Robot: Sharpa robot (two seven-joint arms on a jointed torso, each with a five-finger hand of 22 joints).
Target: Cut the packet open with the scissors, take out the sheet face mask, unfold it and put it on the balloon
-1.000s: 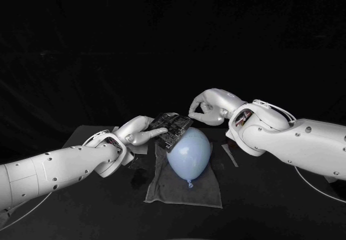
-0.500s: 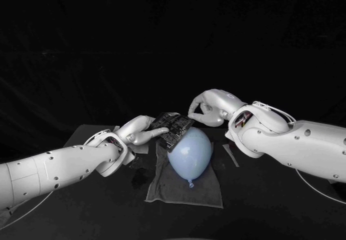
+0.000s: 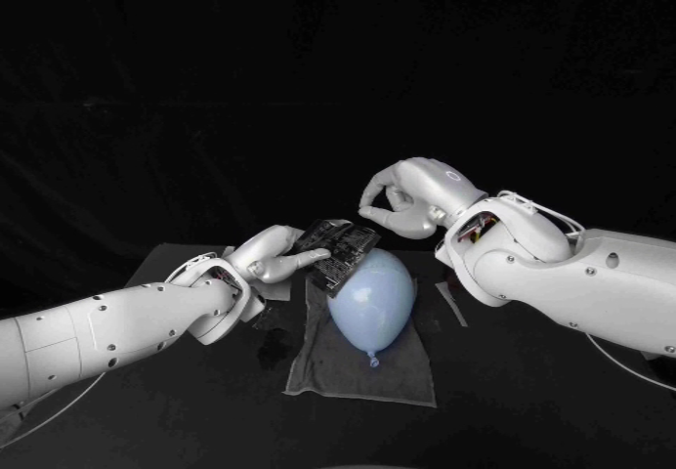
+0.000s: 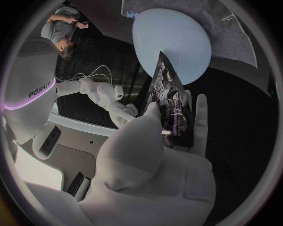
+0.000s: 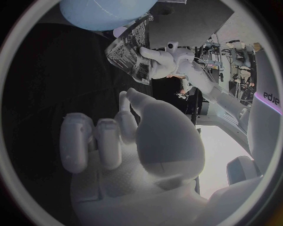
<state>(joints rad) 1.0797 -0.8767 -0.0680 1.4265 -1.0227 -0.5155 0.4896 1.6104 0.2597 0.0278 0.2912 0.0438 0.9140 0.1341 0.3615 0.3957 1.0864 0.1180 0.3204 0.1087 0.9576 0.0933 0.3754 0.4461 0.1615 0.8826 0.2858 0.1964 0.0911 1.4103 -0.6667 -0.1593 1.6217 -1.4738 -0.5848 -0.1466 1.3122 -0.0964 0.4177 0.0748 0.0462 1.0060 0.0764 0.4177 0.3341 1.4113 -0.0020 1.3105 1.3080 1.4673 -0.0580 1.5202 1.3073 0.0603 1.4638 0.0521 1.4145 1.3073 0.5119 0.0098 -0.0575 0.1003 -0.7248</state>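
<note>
A pale blue balloon [image 3: 373, 303] lies on a grey cloth [image 3: 356, 369] in the middle of the table, knot toward me. My left hand [image 3: 279, 260] pinches a dark printed packet [image 3: 340, 250] by one edge and holds it upright just above the balloon's far end. The left wrist view has the packet [image 4: 171, 103] at a slant between the fingers of my left hand [image 4: 159, 155], with the balloon [image 4: 174, 44] behind it. My right hand [image 3: 401, 200] hovers above and right of the packet, fingers curled in with nothing in them. Its wrist view has the right hand [image 5: 118, 141], the packet [image 5: 132, 54] and the balloon [image 5: 103, 12].
A thin pale strip [image 3: 451, 303] lies on the black table just right of the cloth. A small dark item [image 3: 274, 348] sits by the cloth's left edge. Black backdrop hangs behind the table.
My right hand has risen up and away from the packet's upper edge. The left hand, packet and balloon have stayed where they were.
</note>
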